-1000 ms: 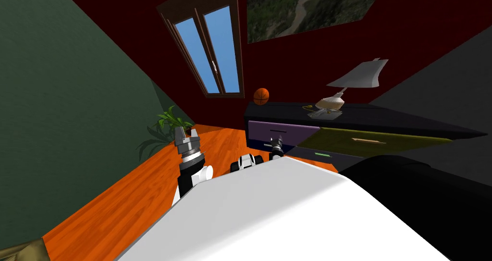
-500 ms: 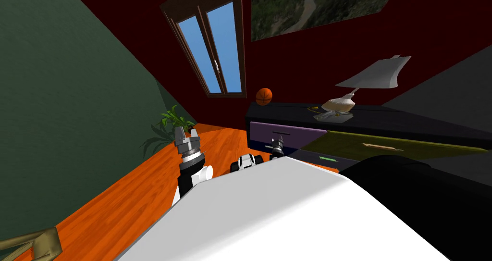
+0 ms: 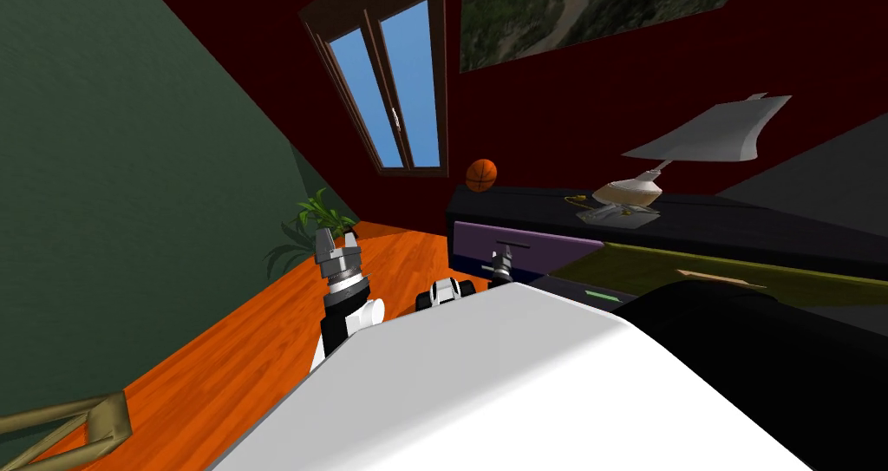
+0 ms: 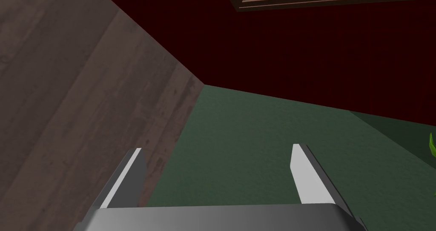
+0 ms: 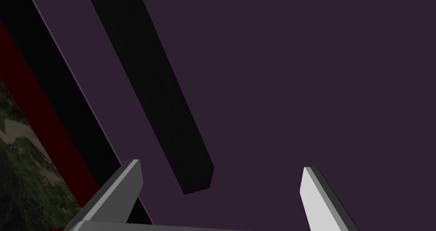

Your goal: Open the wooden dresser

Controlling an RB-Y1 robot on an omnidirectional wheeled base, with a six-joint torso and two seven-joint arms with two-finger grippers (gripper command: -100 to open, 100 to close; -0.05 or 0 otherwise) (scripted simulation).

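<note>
A lived-in home room: dresser [image 3: 529, 204] bearing lamp [image 3: 626, 195] and basketball [image 3: 481, 174], potted plant [image 3: 316, 219], window [image 3: 390, 93].

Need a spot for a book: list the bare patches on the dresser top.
The black dresser top is bare between the orange basketball and the grey-shaded table lamp, and looks bare again beyond the lamp. It is crowded only around the lamp's base.

1 dresser [image 3: 538, 200], 1 lamp [image 3: 624, 195], 1 basketball [image 3: 481, 174], 1 plant [image 3: 316, 217], 1 window [image 3: 390, 93] with 2 panes, 1 picture [image 3: 590, 10]. 3 coloured drawer fronts: 1 purple front [image 3: 546, 242], 1 olive front [image 3: 668, 262], 1 navy blue front. 2 grippers, left gripper [image 3: 337, 238] and right gripper [image 3: 501, 253], 2 fingers [image 4: 306, 177] each.
</note>
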